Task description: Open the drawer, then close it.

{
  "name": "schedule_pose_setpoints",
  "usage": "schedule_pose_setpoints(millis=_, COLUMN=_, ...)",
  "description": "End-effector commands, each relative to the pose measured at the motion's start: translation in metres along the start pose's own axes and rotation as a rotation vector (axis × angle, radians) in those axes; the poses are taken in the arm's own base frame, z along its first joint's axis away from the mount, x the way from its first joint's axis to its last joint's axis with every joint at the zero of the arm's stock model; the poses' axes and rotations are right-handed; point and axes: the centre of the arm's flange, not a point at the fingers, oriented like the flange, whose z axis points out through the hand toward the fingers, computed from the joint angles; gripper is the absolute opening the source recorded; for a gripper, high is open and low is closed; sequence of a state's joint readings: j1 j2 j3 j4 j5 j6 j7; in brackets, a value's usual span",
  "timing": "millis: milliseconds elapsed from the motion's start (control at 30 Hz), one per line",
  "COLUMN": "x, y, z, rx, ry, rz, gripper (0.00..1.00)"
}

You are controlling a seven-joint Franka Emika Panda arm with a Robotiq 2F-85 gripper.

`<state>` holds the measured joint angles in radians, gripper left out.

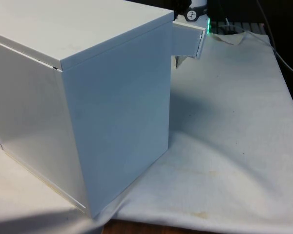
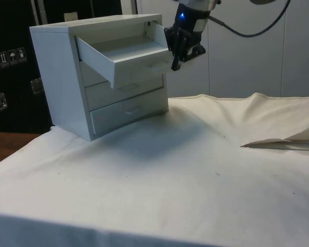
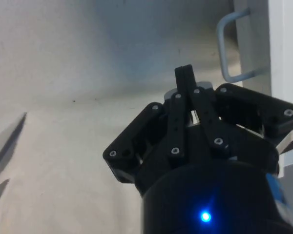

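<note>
A white chest of drawers (image 2: 62, 87) stands on the cloth, and in the front view its plain side (image 1: 112, 107) faces the camera. Its top drawer (image 2: 123, 51) is pulled well out, and the drawer's front (image 1: 188, 41) sticks out past the chest at the front view's right. The two lower drawers (image 2: 126, 110) are closed. My black gripper (image 2: 176, 63) hangs right at the open drawer's front. In the wrist view the gripper (image 3: 184, 73) is shut with nothing between its fingers, just beside the drawer's white loop handle (image 3: 224, 48) and apart from it.
The white cloth (image 1: 234, 122) stretches open beside the chest. A raised fold in the cloth (image 2: 278, 141) lies at the side view's right. The chest sits near the table's corner in the front view.
</note>
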<state>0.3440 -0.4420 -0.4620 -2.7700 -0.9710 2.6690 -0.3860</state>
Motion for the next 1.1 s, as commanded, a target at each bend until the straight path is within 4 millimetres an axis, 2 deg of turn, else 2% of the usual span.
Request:
schedule_pose_setpoints(millis=0, x=0.0, y=0.005, z=-0.002, rx=-0.031, ry=-0.013, rz=0.004, gripper=0.0)
schedule_pose_setpoints(millis=33, x=0.0, y=0.001, z=0.0, rx=-0.007, ry=-0.003, rz=0.001, gripper=0.0)
schedule_pose_setpoints(millis=300, x=0.002, y=0.011, z=-0.003, rx=-0.081, ry=-0.031, rz=0.015, gripper=0.0)
schedule_pose_setpoints(millis=333, x=0.002, y=0.006, z=0.0, rx=-0.058, ry=-0.023, rz=0.014, gripper=0.0)
schedule_pose_setpoints(millis=533, x=0.005, y=0.017, z=-0.001, rx=-0.11, ry=-0.041, rz=0.02, gripper=0.0)
schedule_pose_setpoints(millis=600, x=0.005, y=0.014, z=0.001, rx=-0.092, ry=-0.038, rz=0.02, gripper=0.0)
schedule_pose_setpoints(millis=833, x=0.008, y=0.025, z=0.002, rx=-0.146, ry=-0.057, rz=0.028, gripper=0.0)
schedule_pose_setpoints(millis=867, x=0.007, y=0.021, z=0.005, rx=-0.12, ry=-0.053, rz=0.027, gripper=0.0)
schedule_pose_setpoints(millis=1067, x=0.01, y=0.031, z=0.003, rx=-0.18, ry=-0.07, rz=0.034, gripper=0.0)
